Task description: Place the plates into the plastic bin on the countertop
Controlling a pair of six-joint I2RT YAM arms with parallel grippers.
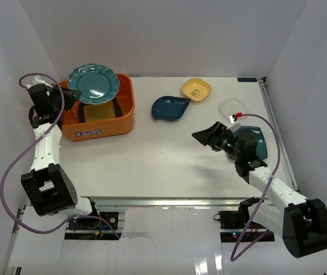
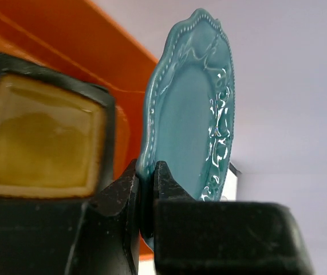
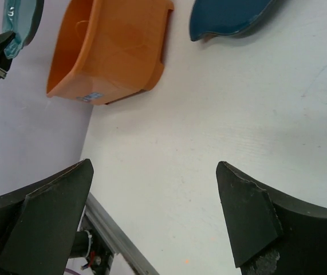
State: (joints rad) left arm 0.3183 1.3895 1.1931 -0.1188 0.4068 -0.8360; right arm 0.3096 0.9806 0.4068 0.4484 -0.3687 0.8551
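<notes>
The white table [image 1: 163,166] spreads out before me, metal rails along its edges. On its far left side stands the orange bin [image 1: 103,130], a small white label on its near wall. Near the middle lies a dark teal leaf-shaped plate [image 1: 170,108], with a small yellow dish [image 1: 196,89] just beside it. Farther right sits a small clear dish [image 1: 233,107], and near it a teal squarish plate [image 1: 261,143], partly hidden behind my right arm [image 1: 266,183].

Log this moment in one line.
left tool: shut on round teal plate over bin | right tool: open, empty | amber plate: in bin
</notes>
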